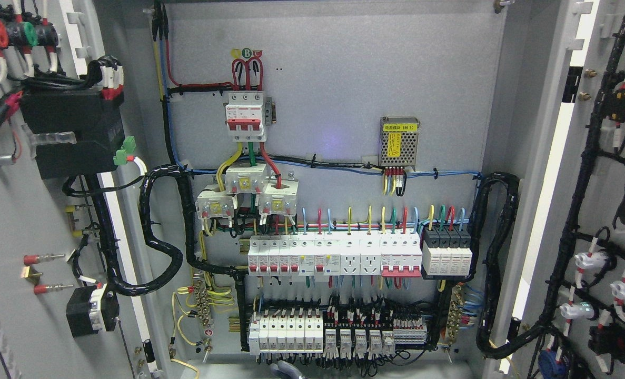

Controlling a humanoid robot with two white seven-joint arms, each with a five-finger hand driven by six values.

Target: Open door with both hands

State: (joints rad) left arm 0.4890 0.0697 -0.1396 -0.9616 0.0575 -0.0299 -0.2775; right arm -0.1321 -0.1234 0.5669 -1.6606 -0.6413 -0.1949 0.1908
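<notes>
Head view: both doors (38, 210) open, cabinet (333, 79) exposed

The left door (22, 210) and right door (607, 184) are both cut off by the picture's side edges, so only the inner faces nearest the cabinet show, and their outer edges and handles are out of sight. The print on the yellow label of the small mesh-covered power supply (399, 142) is too small to read. At the bottom edge, a dark rounded shape (286, 370) below the lowest breaker row (286, 330) is cropped and cannot be identified.
</notes>
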